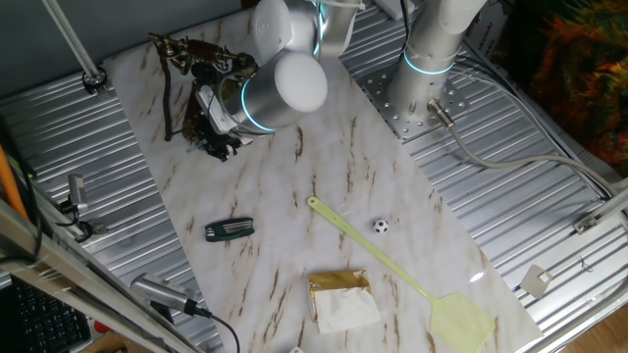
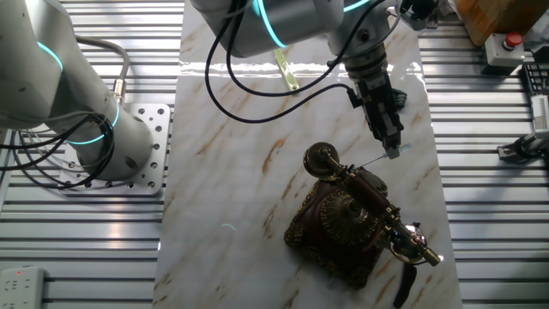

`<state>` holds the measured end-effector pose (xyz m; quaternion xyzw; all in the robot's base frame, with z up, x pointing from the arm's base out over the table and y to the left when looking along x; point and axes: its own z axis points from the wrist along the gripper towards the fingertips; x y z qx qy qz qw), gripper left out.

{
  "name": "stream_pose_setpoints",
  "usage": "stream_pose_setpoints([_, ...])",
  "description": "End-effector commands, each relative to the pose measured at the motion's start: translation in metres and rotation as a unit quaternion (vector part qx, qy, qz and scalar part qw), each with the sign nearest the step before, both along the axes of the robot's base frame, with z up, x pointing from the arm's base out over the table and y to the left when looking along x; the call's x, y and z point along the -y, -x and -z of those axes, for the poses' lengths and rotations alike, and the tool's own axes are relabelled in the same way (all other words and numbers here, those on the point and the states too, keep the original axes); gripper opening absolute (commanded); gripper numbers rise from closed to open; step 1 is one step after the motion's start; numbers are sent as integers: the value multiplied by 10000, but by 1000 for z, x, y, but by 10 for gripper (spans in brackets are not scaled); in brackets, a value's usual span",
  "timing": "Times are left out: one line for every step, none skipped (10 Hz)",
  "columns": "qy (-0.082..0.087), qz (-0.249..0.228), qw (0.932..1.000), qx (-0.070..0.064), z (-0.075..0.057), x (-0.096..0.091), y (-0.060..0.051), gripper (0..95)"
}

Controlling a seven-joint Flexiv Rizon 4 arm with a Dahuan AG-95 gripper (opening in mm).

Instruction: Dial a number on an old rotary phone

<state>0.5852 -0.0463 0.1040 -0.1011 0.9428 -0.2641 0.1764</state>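
Observation:
The old rotary phone (image 2: 352, 219) stands on the marble board, dark brown and brass, with its round dial (image 2: 337, 211) facing up and the handset (image 2: 369, 202) lying across the cradle. In one fixed view the phone (image 1: 201, 64) sits at the far left corner of the board, partly hidden by my arm. My gripper (image 2: 392, 151) points down just beyond the phone, beside the handset's round end (image 2: 322, 160), and is not on the dial. Its fingers hold a thin rod with a pale, see-through handle. The rod runs from the tip toward the handset. My gripper (image 1: 218, 147) is mostly hidden in one fixed view.
A yellow fly swatter (image 1: 392, 270) lies diagonally on the board, with a small black-and-white ball (image 1: 381, 226) beside it. A dark green tool (image 1: 229, 229) and a gold-wrapped packet (image 1: 340, 297) lie nearer the front. The arm's base (image 1: 424, 74) stands on the right.

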Motion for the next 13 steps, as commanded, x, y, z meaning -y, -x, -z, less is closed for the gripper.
stream_pose_setpoints([1,-4,10000,10,0,0,0,0])
stream_pose_setpoints([4,-3,10000,11,0,0,0,0])
stream_pose_setpoints([2,4,10000,22,0,0,0,0])
stream_pose_setpoints([-7,19,10000,43,0,0,0,0])
stream_pose_setpoints([-11,33,10000,67,0,0,0,0])
stream_pose_setpoints([-8,38,10000,69,0,0,0,0])
stream_pose_setpoints([1,52,10000,66,0,0,0,0])
stream_pose_setpoints([4,61,10000,68,0,0,0,0])
stream_pose_setpoints([6,66,10000,71,0,0,0,0])
stream_pose_setpoints([7,71,9999,75,0,0,0,0])
stream_pose_setpoints([17,65,10000,68,0,0,0,0])
stream_pose_setpoints([22,65,10000,59,0,0,0,0])
stream_pose_setpoints([26,60,10000,46,0,0,0,0])
